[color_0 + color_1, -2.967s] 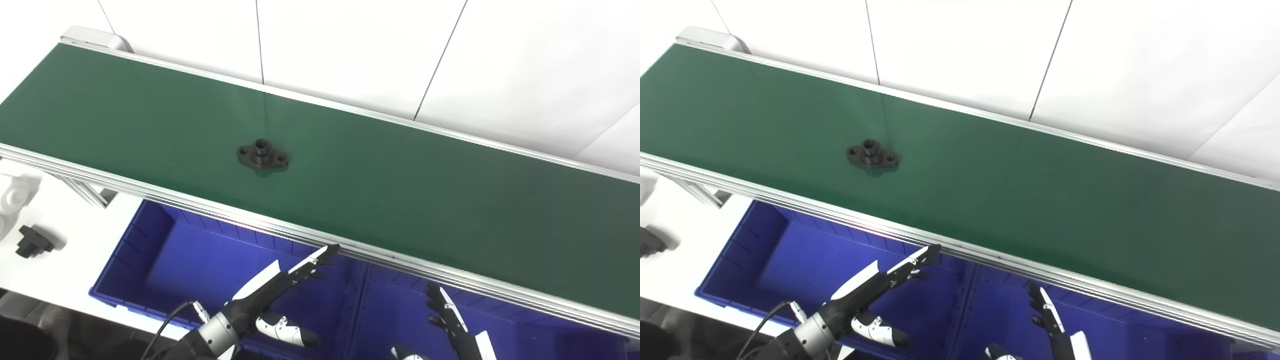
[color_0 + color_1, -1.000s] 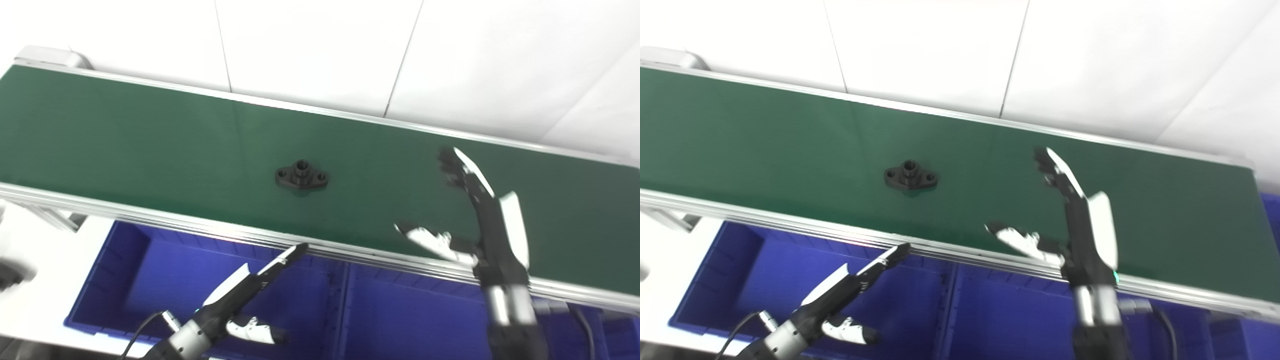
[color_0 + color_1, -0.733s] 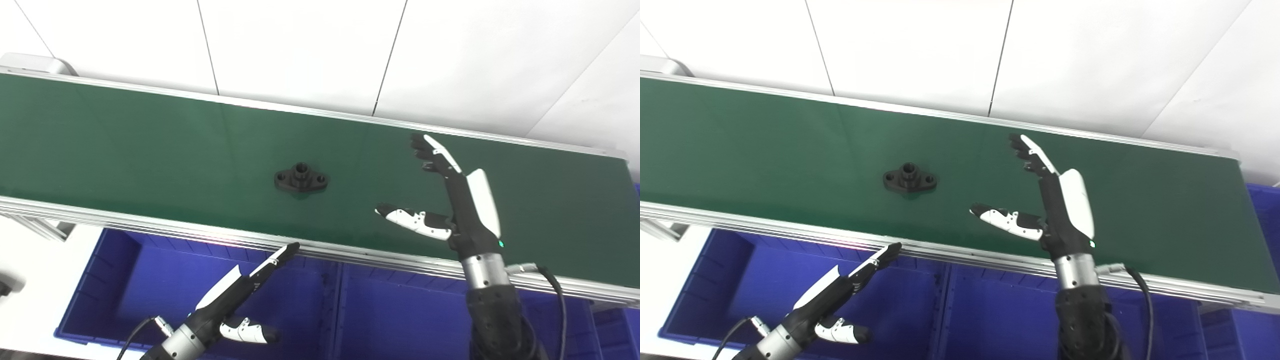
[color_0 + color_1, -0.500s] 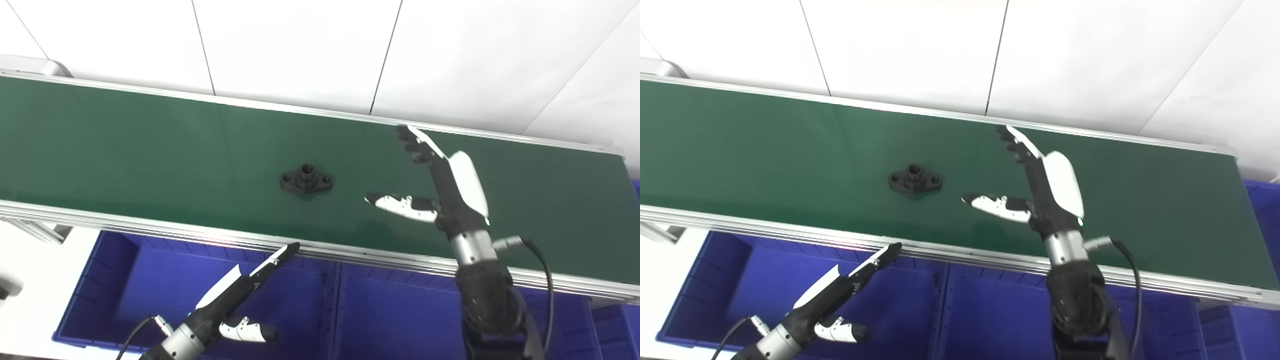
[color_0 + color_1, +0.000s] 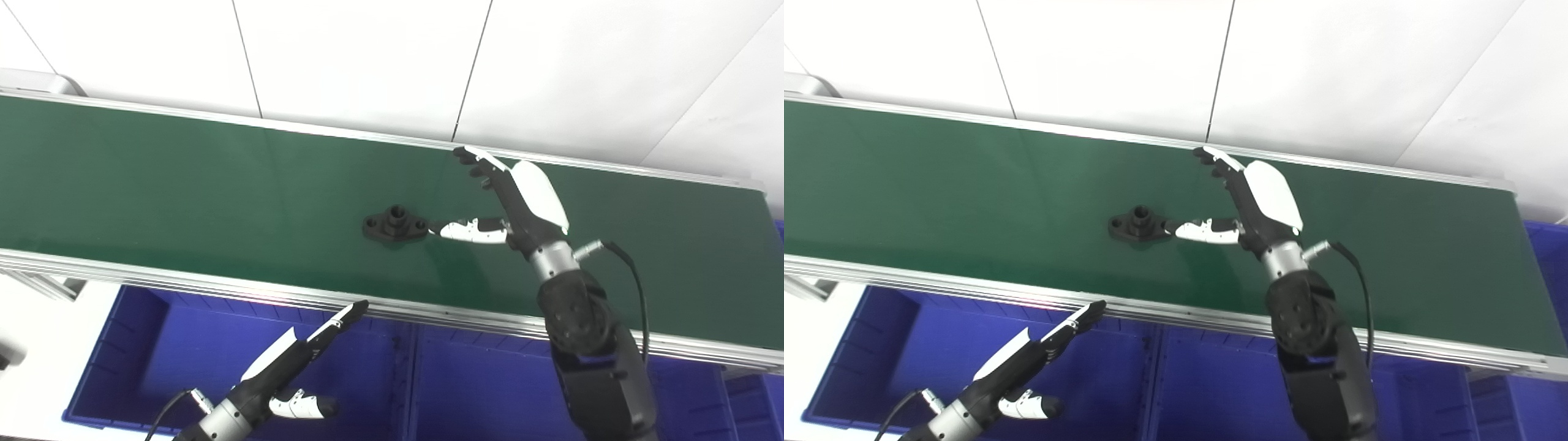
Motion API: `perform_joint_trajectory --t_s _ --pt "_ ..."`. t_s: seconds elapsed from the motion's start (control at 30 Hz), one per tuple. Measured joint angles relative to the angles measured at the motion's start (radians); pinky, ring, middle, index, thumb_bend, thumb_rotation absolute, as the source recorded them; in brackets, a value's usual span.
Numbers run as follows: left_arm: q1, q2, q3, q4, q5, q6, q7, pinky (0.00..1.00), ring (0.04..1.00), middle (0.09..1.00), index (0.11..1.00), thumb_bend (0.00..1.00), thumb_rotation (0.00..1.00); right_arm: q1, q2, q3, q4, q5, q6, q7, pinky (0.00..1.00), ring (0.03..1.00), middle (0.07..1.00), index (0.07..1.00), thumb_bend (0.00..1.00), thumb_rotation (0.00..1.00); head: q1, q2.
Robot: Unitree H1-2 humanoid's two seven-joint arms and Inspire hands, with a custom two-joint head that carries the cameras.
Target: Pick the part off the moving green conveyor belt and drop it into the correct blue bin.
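A black flanged part [image 5: 395,224] with a raised hub and two bolt holes lies flat on the green conveyor belt [image 5: 184,190], near its middle. My right hand [image 5: 508,202] hovers over the belt just right of the part, open, fingers spread toward the far rail. Its white thumb tip nearly touches the part's right lobe. My left hand [image 5: 294,361] is open with straight fingers, held low over the left blue bin [image 5: 153,343] in front of the belt. It holds nothing.
A second blue bin [image 5: 484,386] sits right of the first, under the belt's near aluminium rail [image 5: 245,288]. A further blue bin edge [image 5: 1546,257] shows at the far right. White wall panels stand behind the belt.
My right hand rose from below the belt and swung left over it until its thumb reached the part. The part drifted right along the belt. The camera panned right. My left hand stayed put.
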Motion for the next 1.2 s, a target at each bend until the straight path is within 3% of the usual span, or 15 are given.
perform_joint_trajectory --t_s 0.23,0.43,0.63,0.87,0.97,1.03,1.13,1.2 --pt "0.001 0.000 -0.005 0.000 0.001 0.000 0.000 1.00 1.000 1.000 1.000 0.79 0.85 -0.029 -0.025 0.043 0.067 -0.020 0.000 0.017 0.70 0.774 0.820 0.842 0.82 0.29 0.006 0.003" --pt "0.000 0.000 -0.009 -0.001 0.000 0.000 0.000 1.00 1.000 1.000 1.000 0.79 0.84 -0.037 -0.042 0.085 0.107 -0.056 0.001 0.025 0.75 0.795 0.827 0.853 0.80 0.28 0.008 0.009" --pt "0.001 0.000 -0.010 -0.001 0.000 0.000 0.000 1.00 1.000 1.000 1.000 0.79 0.84 -0.042 -0.060 0.110 0.156 -0.070 0.000 0.027 0.73 0.784 0.817 0.840 0.81 0.24 0.006 0.012" --pt "0.003 0.000 -0.009 -0.003 -0.001 0.000 -0.001 1.00 1.000 1.000 1.000 0.80 0.84 -0.036 -0.087 0.145 0.179 -0.091 0.000 0.021 0.71 0.748 0.777 0.804 0.76 0.04 0.006 0.017" --pt "0.004 0.000 -0.009 -0.005 -0.001 0.000 -0.001 1.00 1.000 1.000 1.000 0.79 0.84 -0.035 -0.104 0.155 0.181 -0.094 -0.001 0.004 0.69 0.729 0.758 0.789 0.76 0.01 0.006 0.017" --pt "0.005 -0.001 -0.008 -0.009 -0.002 0.000 -0.001 1.00 1.000 1.000 1.000 0.79 0.84 -0.035 -0.116 0.164 0.185 -0.102 -0.005 -0.006 0.65 0.688 0.723 0.769 0.71 0.00 0.003 0.023" --pt "0.010 -0.001 -0.008 -0.025 -0.003 0.000 -0.002 1.00 1.000 1.000 1.000 0.79 0.83 -0.039 -0.138 0.186 0.196 -0.131 -0.022 -0.032 0.51 0.561 0.534 0.732 0.59 0.00 0.002 0.028" --pt "0.010 -0.002 -0.007 -0.026 -0.009 0.000 -0.003 1.00 1.000 1.000 1.000 0.79 0.84 -0.043 -0.152 0.195 0.198 -0.141 -0.027 -0.042 0.44 0.460 0.516 0.693 0.54 0.00 0.002 0.029"
